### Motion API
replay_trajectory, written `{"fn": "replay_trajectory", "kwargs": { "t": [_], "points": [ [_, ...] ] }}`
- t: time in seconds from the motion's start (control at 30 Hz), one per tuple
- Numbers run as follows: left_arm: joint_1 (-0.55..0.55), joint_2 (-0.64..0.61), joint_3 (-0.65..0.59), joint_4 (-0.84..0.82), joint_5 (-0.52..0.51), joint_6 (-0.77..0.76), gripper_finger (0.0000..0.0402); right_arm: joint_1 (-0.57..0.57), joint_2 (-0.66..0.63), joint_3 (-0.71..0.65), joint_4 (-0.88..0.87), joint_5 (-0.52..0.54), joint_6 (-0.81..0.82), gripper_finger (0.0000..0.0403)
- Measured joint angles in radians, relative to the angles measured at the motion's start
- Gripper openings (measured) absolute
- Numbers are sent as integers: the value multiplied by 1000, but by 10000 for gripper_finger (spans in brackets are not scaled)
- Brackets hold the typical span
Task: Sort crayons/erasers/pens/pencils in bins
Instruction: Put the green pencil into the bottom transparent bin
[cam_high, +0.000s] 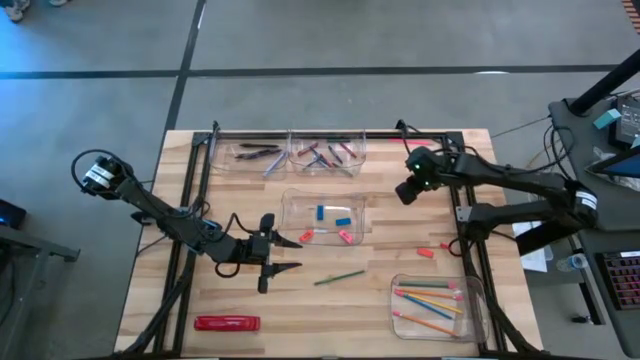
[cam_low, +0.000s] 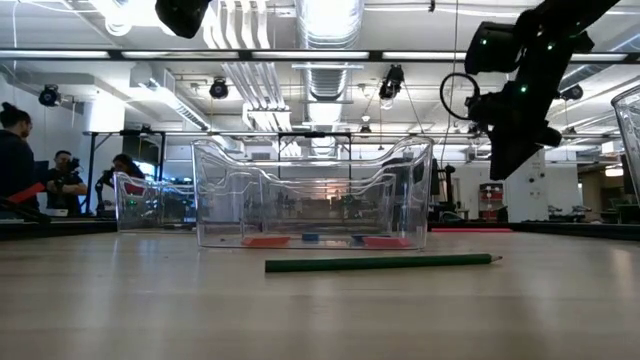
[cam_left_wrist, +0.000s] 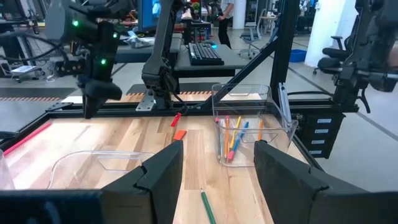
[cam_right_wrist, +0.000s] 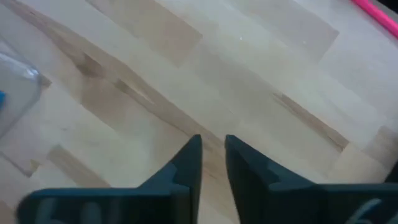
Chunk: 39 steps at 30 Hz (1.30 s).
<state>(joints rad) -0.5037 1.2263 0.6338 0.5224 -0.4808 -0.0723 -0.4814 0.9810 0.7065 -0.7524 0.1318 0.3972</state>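
We see the left gripper (cam_high: 283, 254) high over the table with its fingers spread apart and nothing between them, above and to one side of the green pencil (cam_high: 339, 278) that lies loose on the wood in front of the middle bin (cam_high: 296, 200) of erasers. The right gripper (cam_right_wrist: 212, 152) hangs above bare table beyond that bin, fingers nearly together with a thin gap (nothing in them), and the other pencils lie in the bin (cam_high: 476, 290) at the right.
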Motion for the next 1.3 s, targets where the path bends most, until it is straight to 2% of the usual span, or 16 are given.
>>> {"fn": "replay_trajectory", "kwargs": {
  "t": [0.23, 0.43, 0.9, 0.97, 1.1, 1.3],
  "points": [
    [0, 0, 0, 0, 0, 0, 182, -23, 81, -2, 54, 2, -14, 144],
    [0, 0, 0, 0, 0, 1, 182, -23, 117, -2, 79, -1, -31, 170],
    [0, 0, 0, 0, 0, 0, 182, 6, 65, -17, 71, -61, -35, 149],
    [-3, 1, 10, -3, -26, -11, 182, 23, 54, -18, 71, -65, -47, 145],
    [-38, 22, 60, 7, -62, 3, 182, 98, 5, -18, 91, -108, -36, 142],
    [-43, 129, 115, 4, -73, 0, 182, 284, -89, -18, 179, -72, 13, 141]
  ]
}}
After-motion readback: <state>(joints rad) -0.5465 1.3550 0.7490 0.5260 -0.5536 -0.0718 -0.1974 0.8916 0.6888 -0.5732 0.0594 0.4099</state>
